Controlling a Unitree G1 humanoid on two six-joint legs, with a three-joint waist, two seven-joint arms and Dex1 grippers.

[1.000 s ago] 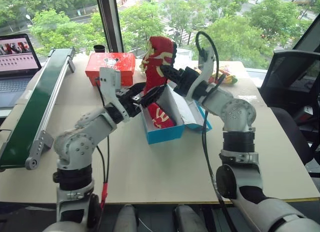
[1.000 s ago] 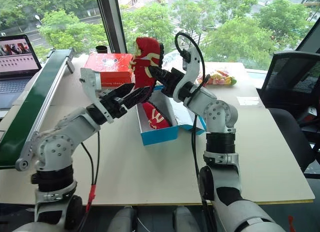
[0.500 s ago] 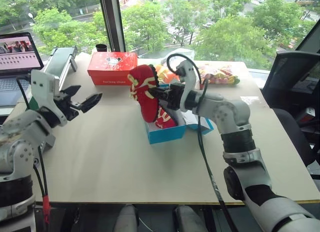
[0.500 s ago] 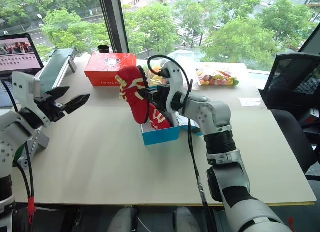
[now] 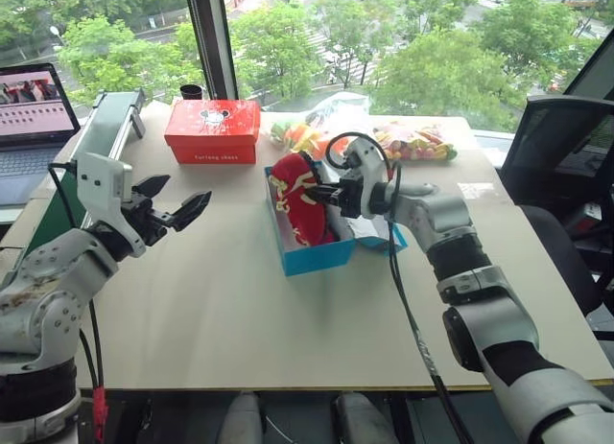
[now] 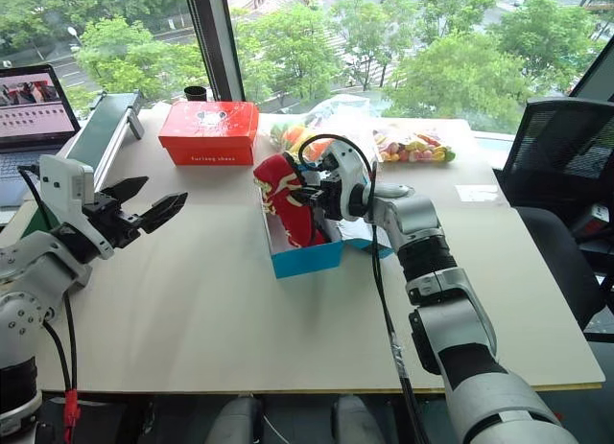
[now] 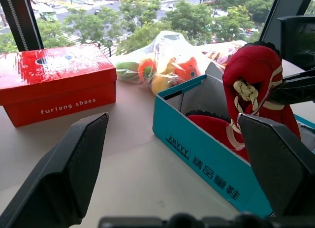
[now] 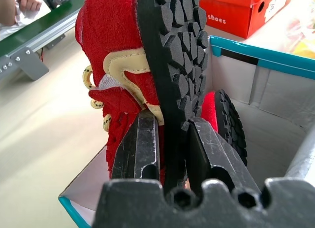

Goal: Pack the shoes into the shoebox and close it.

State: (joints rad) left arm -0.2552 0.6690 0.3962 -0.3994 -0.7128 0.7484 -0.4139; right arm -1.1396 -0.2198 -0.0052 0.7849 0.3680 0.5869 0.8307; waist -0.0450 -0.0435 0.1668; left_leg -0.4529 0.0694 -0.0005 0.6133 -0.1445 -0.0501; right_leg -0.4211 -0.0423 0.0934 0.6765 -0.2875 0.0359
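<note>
Held shoe: small red fabric shoe with yellow-gold marks and black lugged sole (image 5: 295, 187), standing on end over the open box, toe dipping inside, pinched at the sole edge.
Packed shoe: second red fabric shoe (image 8: 222, 120), lying in the box on its side, sole facing the white wall.
Shoebox: bright blue rectangular cardboard shoebox, white inside (image 5: 317, 257), sitting near the middle of the table, lid lying open on the side toward the table's right edge.
Right gripper (image 8: 167, 139): jaws clamping the held shoe's sole between black fingers.
Left gripper (image 5: 171, 210): jaws standing wide apart, holding nothing, hovering above the table's left side, well apart from the box.
Neighbours: red cardboard box with white emblem (image 5: 212, 130) and clear bags of orange toys (image 5: 305, 133), lying along the table's far edge.
Risk: releasing while upright, likely tipping onto the box's wall or the table; resting atop the packed shoe, probably blocking the lid.
</note>
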